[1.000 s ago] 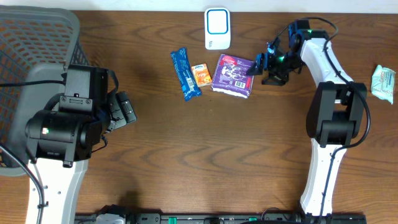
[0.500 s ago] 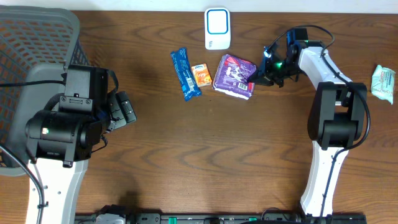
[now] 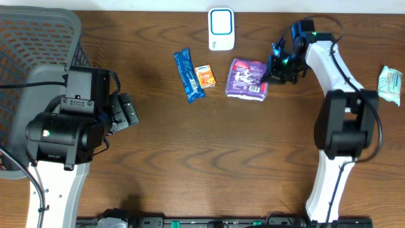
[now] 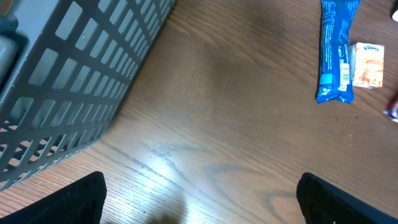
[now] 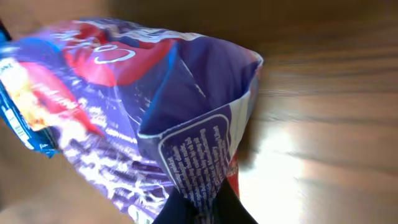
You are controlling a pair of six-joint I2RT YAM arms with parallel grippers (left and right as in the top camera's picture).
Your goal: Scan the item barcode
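Left hand (image 3: 124,113) sat nearest, front-left by the grey basket (image 3: 35,60), fingers spread wide, holding nothing, so it played no part. Mid-worktop (image 3: 209,145) was bare wood. Further back sat the item row: blue bar wrapper (image 3: 188,76), small orange tissue pack (image 3: 205,76), then the purple packet (image 3: 245,79), just beside them but apart. Right hand (image 5: 200,210) was pressed together on the packet's crimped end seal, a thin pinch on film only. The packet's long axis looked roughly left-right along the row, with the pinched end pointing right toward the arm and the printed face up. The pinched end looked raised; couldn't tell if the far end had cleared the wood. The small-print panel faced the wrist camera, and a barcode was visible on the packet's upward face in the overhead view. The white scanner-like unit (image 3: 221,28) stood at the back edge, apart from the packet, back and to its left. Judgement: grasp done, early stage. Left to do: turn the packet over and let it go on the table near where it lay. The weak seal pinch could let the packet swing.
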